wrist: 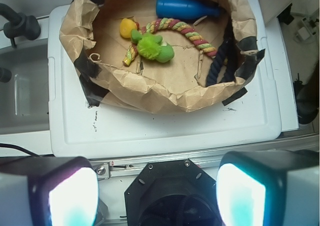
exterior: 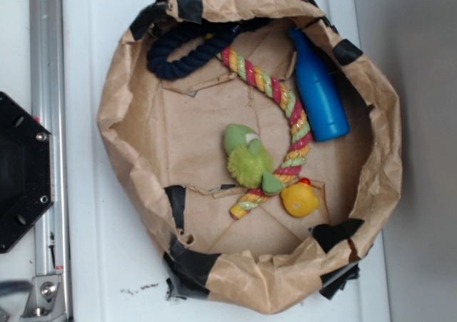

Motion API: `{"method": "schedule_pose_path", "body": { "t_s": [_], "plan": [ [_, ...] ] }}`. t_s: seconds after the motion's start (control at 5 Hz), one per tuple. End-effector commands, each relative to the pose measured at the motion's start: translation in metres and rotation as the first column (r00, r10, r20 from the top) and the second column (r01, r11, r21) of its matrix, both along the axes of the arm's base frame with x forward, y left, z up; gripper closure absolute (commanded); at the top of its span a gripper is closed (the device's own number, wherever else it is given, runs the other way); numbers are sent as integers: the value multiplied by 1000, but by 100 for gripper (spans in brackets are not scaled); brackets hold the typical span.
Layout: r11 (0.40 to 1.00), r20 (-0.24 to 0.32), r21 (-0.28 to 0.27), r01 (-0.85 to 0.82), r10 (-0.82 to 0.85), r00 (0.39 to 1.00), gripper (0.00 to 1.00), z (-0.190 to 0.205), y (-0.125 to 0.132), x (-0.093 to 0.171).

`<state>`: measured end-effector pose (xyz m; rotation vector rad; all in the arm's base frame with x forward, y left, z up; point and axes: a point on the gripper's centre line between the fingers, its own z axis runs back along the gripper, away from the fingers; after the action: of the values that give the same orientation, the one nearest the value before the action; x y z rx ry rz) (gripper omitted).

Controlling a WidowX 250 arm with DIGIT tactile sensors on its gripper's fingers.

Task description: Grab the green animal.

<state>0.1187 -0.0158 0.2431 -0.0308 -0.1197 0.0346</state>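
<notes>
- Here, wide apart: gripper [wrist: 157, 191] fingers [wrist: 72, 193] at the bottom corners of the wrist view, pale pads facing each other, nothing between them, nothing touched.
- Well away from the paper basket [exterior: 118, 122], above the black hexagonal base [wrist: 172, 193] and the metal rail [exterior: 44, 86] by the white surface's [exterior: 100, 265] edge.
- Near the middle of the basket floor: the green animal [exterior: 250, 159], fuzzy body, smoother head with a pale patch.
- Lying against the striped rope [exterior: 289, 108], partly over its lower stretch.
- Just beside the rope's end: yellow duck [exterior: 300, 199], close to the animal.
- Along the basket wall: blue bottle [exterior: 318, 86] on its side; dark navy rope [exterior: 186, 47] curled near the rim.
</notes>
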Motion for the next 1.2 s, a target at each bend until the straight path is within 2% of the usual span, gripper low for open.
{"method": "schedule_pose_path", "body": {
  "t_s": [0.0, 0.2, 0.4, 0.6, 0.8, 1.0],
  "plan": [
    [1000, 0, 0, 0, 0, 1000, 0, 0, 0, 0],
    [966, -247, 238, -103, 163, 955, 0, -34, 32, 28],
    [986, -253, 90, 137, -111, 961, 0, -60, 57, 84],
    [940, -10, -22, 340, -341, 940, 0, -81, 52, 129],
    [824, 83, -28, 565, -562, 823, 0, -114, 27, 154],
    [659, 88, -33, 752, -747, 659, 0, -154, -10, 159]
  ]
}}
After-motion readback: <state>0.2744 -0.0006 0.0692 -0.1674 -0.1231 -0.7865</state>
